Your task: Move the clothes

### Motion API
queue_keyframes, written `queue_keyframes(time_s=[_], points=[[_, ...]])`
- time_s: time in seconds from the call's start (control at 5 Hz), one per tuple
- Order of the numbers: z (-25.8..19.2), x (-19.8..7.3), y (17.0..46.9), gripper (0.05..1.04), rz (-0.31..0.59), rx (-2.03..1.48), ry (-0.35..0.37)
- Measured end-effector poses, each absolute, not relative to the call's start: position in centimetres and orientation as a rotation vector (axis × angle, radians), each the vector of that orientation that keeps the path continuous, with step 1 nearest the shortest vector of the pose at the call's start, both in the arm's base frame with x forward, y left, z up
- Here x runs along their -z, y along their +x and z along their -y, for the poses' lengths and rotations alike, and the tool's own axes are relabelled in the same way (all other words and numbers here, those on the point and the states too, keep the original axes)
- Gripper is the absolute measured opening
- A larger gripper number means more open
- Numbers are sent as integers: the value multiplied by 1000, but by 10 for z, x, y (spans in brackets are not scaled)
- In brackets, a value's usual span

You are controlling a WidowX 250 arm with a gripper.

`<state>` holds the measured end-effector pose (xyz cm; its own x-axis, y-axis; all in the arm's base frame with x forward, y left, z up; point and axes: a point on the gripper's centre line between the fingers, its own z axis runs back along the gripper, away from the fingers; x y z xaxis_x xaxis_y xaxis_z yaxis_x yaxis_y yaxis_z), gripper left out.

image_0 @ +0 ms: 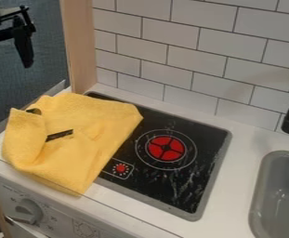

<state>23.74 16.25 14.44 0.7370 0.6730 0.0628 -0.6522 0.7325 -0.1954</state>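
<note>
Beyond the far left corner of the stovetop, and raised above it, hung the gripper, cut by the view's edge. Its jaws stood apart with nothing between them, well clear of the cloth. The yellow cloth lay loosely folded over the stovetop's left part and the white counter beside it, one corner pointing out toward the front. On the stovetop's right part, the red burner mark was uncovered. The grey sink sat to the stovetop's right.

As for progress, no grasp held the cloth, so no carry was under way. The task named no end place, so whether the move was wholly ahead or already done could not be told. If it was ahead, the grasp, the carry and the release all remained.
</note>
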Motion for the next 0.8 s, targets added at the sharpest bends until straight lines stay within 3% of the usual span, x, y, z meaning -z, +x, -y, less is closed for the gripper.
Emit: queue_keyframes(time_s=[0.4, 0.8], points=[[-154, -136, 237, 1000, 89, -710, -213], [-153, -101, 250, 1000, 57, -740, -122]])
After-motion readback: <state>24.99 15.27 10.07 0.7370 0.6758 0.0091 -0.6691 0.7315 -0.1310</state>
